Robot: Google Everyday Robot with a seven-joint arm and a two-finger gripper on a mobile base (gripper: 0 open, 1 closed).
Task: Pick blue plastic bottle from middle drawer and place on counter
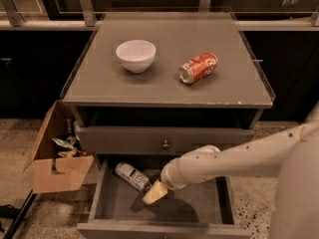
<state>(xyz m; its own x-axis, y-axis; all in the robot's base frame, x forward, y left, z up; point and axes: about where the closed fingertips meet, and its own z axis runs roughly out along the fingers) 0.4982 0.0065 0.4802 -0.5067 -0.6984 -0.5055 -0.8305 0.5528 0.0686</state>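
Bottle (131,176) in drawer (199,209) rear-L; end effector (154,193) just front-R; bowl (135,55) L of can (198,67) on counter (169,91)

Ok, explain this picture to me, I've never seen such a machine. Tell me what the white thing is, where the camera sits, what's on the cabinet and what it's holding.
The white tube coming in from the right is the robot's only arm; it belongs to a rolling base. Its yellowish tip is the gripper, the robot's hand, reaching down into the open middle drawer. There is one camera, looking down on the cabinet from the front; where it is mounted is not known. On the counter are an upright white bowl and a red soda can on its side. In the drawer, the blue plastic bottle lies on its side just left of the gripper, not lifted. A cardboard box sits on the floor at the left.
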